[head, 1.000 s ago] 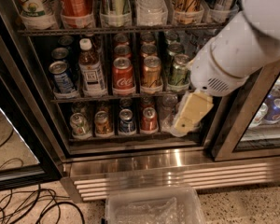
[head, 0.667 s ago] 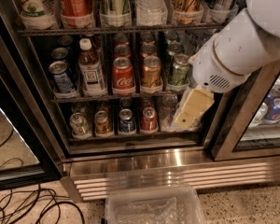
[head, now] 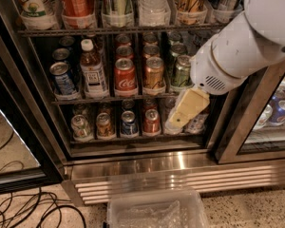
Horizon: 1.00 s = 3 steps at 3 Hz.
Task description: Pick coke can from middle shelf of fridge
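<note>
coke can: there it is, the red coke can (head: 125,77) with white script and a silver top, upright at the front of its row, about the middle of the rack's width.
middle shelf: the coke can stands on the middle shelf (head: 107,99), a thin dark wire rack running the width of the cooler; more can tops line up behind it at 12 o'clock.
neighbours: at 3 o'clock, just beside it, an orange-gold can (head: 154,73); further along at 3 o'clock a green can (head: 182,71). At 9 o'clock a brown drink bottle (head: 92,70) with a white cap, and beyond that a blue-and-silver can (head: 62,78).
gripper: the cream-coloured gripper (head: 175,123) sits at roughly 4 o'clock from the coke can, well apart from it, slanting down and to the left in front of the lower rack's right end. Open or closed? Cannot tell from here, nor whether it has hold of anything.
arm: the bulky white arm (head: 242,46) comes in from 2 o'clock, covering the right end of the middle shelf.
lower rack: at 6 o'clock, a row of smaller cans, among them a small blue can (head: 128,123) and a small red can (head: 151,121).
top rack: at 12 o'clock, tall bottles and cups in clear holders.
fridge: the fridge (head: 147,167) shows a black and steel frame with a slatted steel grille at its base.
floor: a clear plastic bin (head: 154,210) lies below the grille at 6 o'clock; black cables (head: 23,210) sprawl at 7 o'clock.
</note>
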### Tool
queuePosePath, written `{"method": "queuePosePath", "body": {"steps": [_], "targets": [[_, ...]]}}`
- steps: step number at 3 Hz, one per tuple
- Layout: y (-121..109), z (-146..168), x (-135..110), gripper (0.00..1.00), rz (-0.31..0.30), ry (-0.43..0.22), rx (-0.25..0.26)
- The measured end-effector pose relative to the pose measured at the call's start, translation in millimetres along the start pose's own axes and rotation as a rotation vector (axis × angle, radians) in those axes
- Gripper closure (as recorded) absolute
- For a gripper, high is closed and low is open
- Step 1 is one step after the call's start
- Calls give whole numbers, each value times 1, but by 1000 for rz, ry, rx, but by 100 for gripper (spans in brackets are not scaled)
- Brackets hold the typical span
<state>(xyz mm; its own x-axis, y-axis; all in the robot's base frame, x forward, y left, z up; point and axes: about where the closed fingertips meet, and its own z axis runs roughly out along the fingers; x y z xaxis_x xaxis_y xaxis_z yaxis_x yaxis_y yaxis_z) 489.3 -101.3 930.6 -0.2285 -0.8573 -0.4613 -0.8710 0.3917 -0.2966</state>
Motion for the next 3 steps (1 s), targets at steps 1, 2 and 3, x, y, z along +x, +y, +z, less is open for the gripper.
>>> {"method": "queuePosePath", "body": {"steps": [1, 2, 3], "targets": [[19, 25, -9, 0, 146, -96, -15], [32, 43, -47, 0, 265, -254, -21], [29, 47, -95, 0, 276, -408, 10]]}}
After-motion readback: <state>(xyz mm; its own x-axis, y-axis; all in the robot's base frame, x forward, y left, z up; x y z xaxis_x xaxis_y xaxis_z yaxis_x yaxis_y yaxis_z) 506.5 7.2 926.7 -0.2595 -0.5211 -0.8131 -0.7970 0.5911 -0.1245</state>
